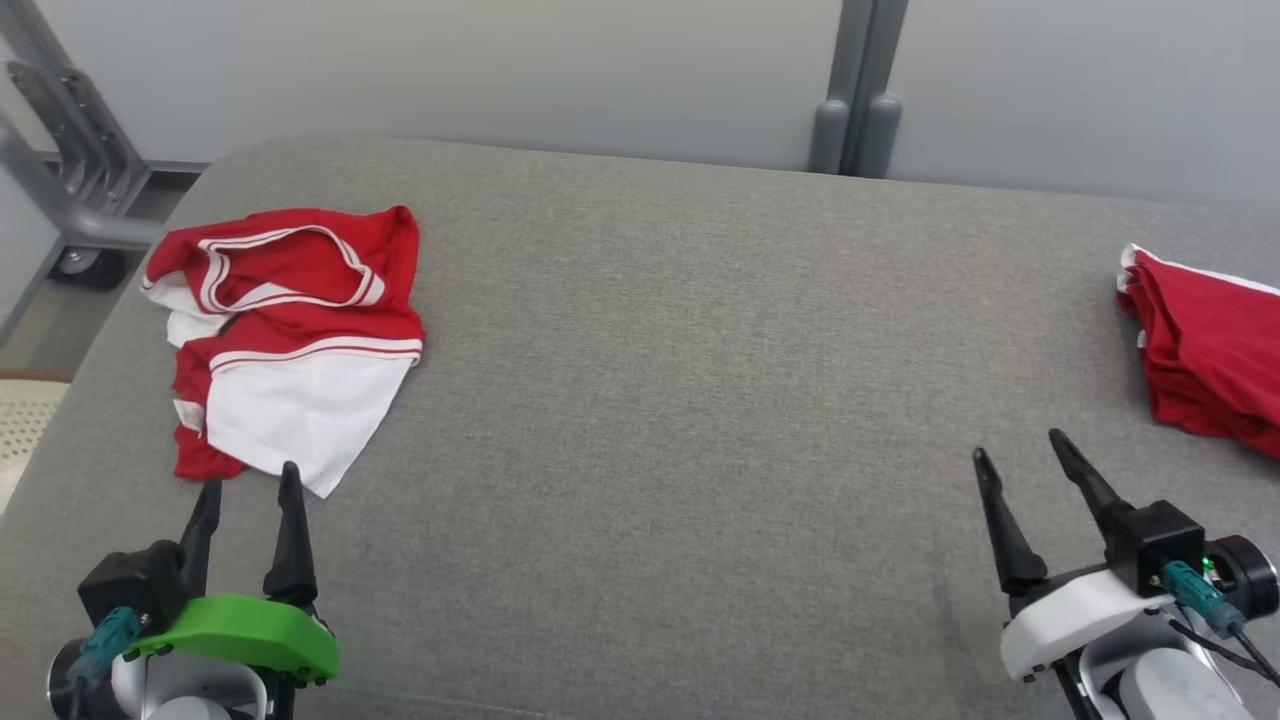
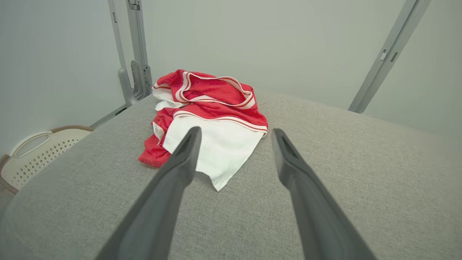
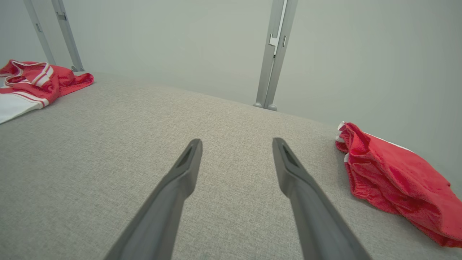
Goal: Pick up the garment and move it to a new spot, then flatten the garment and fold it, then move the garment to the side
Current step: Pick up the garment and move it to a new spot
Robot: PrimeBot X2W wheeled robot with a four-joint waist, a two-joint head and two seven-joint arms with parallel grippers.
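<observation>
Poising left gripper [image 1: 251, 477] just beside crumpled red-and-white fabric garment [image 1: 300, 330], right gripper [image 1: 1018, 445] well apart, both splayed, empty; risking pinching one layer, bunching.

I see my right jaws spread wide above the grey counter [image 3: 108, 151], holding nothing. A crumpled red-and-white garment [image 3: 32, 81] lies far left, and a red bundle [image 3: 393, 177] lies right, well apart.

The head camera looks steeply down over the grey worktop [image 1: 650, 400]. Both wrist cameras ride low, sighting along their own fingers [image 2: 173, 173] toward the wall [image 2: 288, 43]; all three views share the crumpled garment [image 1: 290, 320], nearest the left's.
</observation>
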